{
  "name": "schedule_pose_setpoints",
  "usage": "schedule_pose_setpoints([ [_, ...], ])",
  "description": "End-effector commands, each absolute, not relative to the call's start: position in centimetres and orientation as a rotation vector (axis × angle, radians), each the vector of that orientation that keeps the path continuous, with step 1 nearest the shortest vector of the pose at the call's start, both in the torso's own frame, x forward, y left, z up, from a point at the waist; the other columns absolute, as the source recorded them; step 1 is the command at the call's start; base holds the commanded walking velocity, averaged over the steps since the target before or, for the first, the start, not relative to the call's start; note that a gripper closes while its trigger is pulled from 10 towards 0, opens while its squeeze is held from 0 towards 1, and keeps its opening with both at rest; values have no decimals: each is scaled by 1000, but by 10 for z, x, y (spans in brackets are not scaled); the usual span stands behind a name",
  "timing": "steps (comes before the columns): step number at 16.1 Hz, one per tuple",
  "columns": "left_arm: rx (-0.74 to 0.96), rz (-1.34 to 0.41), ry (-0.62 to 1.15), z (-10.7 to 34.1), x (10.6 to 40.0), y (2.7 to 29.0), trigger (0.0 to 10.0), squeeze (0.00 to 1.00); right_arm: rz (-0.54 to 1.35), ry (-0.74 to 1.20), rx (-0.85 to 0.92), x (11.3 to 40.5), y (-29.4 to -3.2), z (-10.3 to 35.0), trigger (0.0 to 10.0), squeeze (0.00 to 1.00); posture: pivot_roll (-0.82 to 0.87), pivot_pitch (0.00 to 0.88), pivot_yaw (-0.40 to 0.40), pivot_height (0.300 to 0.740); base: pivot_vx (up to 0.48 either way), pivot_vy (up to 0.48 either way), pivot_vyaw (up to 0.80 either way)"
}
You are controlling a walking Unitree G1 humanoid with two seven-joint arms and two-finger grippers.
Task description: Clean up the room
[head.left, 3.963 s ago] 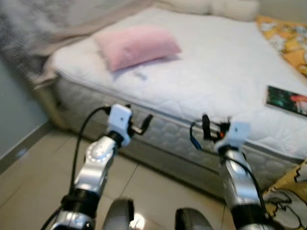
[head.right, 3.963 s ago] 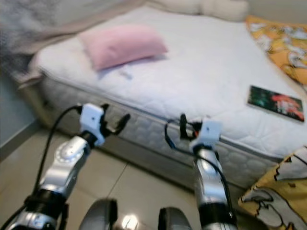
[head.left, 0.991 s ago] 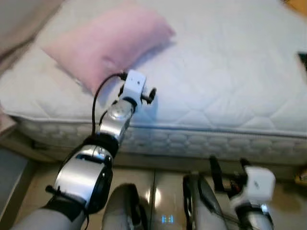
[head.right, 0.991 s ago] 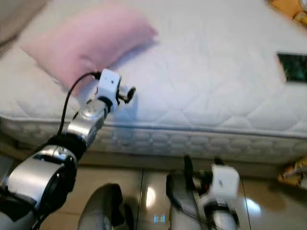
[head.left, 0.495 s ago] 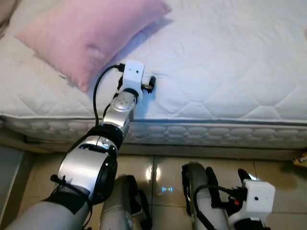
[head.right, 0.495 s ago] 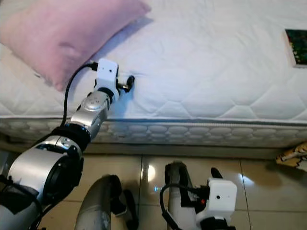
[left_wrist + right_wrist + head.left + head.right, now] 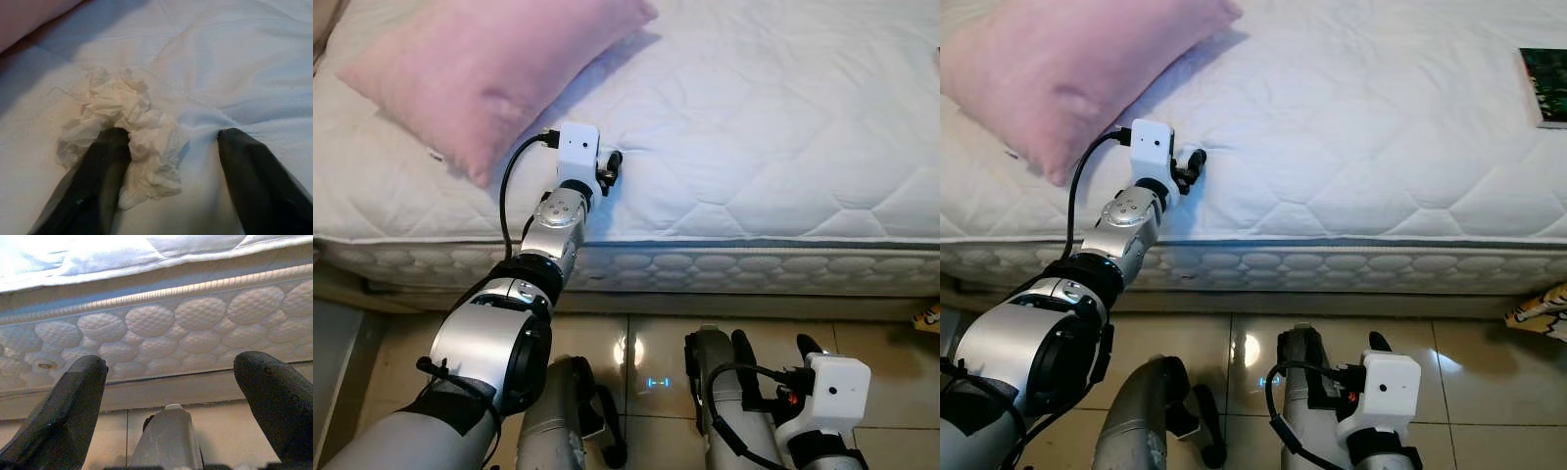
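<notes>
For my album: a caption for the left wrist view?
Open left end effector around a crumpled tissue on the mattress.

A crumpled tissue (image 7: 132, 127) lies on the bed (image 7: 783, 147) near its front edge, between the left tool's (image 7: 171, 161) spread fingers. A pillow (image 7: 480, 69) lies behind-left; a book (image 7: 1542, 73) sits at the right edge.

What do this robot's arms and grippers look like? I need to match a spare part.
Both arms are silver metal segments with black joint bands. The left gripper and right gripper each carry two long black fingers behind a white boxy wrist module. A black cable loops from each module back along the arm. I can make out no markings.
</notes>
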State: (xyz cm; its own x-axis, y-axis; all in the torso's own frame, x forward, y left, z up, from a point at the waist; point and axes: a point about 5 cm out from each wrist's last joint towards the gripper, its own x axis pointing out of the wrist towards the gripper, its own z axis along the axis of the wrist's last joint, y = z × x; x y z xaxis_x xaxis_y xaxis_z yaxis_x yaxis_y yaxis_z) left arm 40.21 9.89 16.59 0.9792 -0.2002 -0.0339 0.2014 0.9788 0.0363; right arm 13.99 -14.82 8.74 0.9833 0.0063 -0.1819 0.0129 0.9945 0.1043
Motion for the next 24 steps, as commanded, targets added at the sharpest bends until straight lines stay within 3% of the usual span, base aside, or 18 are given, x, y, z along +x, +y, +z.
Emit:
schedule_pose_setpoints([
  [1,26,-232,132,139,393,99,0,0,-7,219,117,137,-147,82,10000,0,-328,312,100,638,0,0,0],
  [7,42,-199,132,131,390,102,0,0,12,219,117,144,-148,80,10000,0,-316,293,87,638,0,0,0],
  [14,-178,-278,118,119,380,100,0,0,-18,222,50,169,-151,74,10000,0,-250,241,83,638,0,0,0],
  [17,-155,-317,-7,122,371,117,0,0,14,175,61,195,-145,76,10000,0,-184,177,77,638,0,0,0],
  [19,-43,-369,-105,123,350,132,0,0,33,124,61,222,-141,81,10000,0,-131,109,59,638,0,0,0],
  [24,61,-271,-76,101,313,165,0,0,101,53,92,256,-131,89,10000,0,-52,9,17,638,0,0,0],
])
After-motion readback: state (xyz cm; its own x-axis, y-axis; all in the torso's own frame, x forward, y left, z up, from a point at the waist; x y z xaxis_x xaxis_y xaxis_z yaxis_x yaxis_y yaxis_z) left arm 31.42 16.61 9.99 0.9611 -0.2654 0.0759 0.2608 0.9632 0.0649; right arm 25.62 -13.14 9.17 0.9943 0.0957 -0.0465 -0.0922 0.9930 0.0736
